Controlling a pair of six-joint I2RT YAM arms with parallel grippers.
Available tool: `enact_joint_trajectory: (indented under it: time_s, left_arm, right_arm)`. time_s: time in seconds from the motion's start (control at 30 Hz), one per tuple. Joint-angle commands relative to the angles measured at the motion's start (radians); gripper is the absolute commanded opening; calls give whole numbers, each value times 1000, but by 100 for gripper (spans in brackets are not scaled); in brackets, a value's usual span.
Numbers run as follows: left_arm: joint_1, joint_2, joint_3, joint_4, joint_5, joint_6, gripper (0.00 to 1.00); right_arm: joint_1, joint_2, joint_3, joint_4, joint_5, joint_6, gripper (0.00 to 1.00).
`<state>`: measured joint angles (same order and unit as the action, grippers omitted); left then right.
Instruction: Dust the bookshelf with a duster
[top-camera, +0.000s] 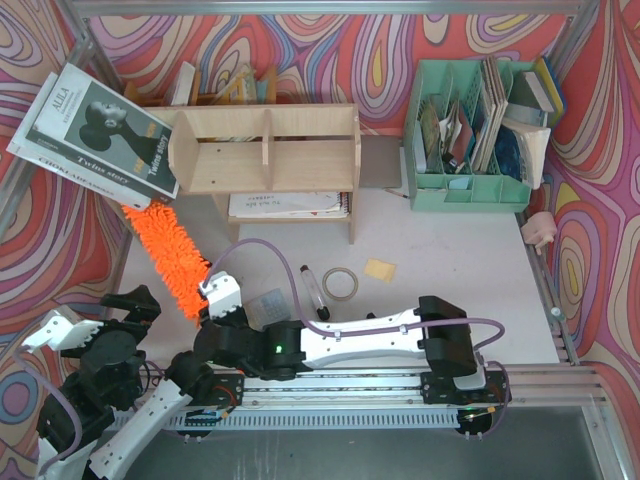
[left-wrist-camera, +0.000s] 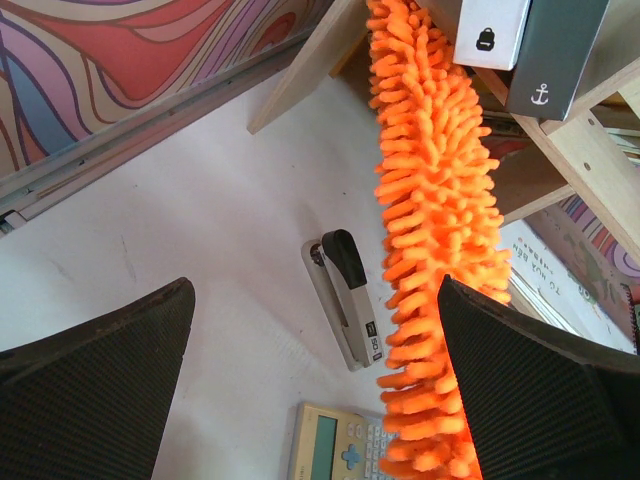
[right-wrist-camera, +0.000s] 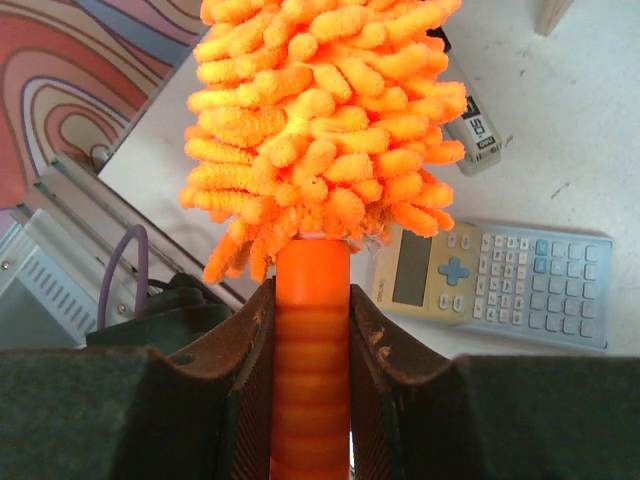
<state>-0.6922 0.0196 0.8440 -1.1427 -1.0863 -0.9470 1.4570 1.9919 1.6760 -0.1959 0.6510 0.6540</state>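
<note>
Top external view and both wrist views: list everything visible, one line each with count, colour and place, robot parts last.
bookshelf: one, light plywood, far centre of the table.
duster: one, orange, slanting from below the magazines to the right gripper.
magazines: a stack, black-and-white cover on top, far left.
file organiser: one, mint green, far right, holding books and papers.
notebook: one, white, under the bookshelf.
marker pen: one, black and white, mid table.
tape roll: one, pale, beside the pen.
calculator: one, grey, near the duster's handle.
stapler: one, grey and black, beside the duster.
table: one, white.
left gripper: one, black, open, holding nothing.
right gripper: one, black, shut on the duster's handle.
</note>
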Motion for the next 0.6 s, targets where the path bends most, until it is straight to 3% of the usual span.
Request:
enact_joint_trajectory:
  time_s: [0.0,0.33,0.57]
  left_arm:
    - [-3,-13,-6,-11,-25,-4,98]
    - [-3,-15,-6,-13,-24,-6,98]
    - [-3,-13,-6,-13,-24,-6,98]
  right_arm:
    - [-5,-17,7,74,65,-35,0]
    - [-28,143,6,-54,-37,75,0]
    - [-40,79,25,13,31,-3,0]
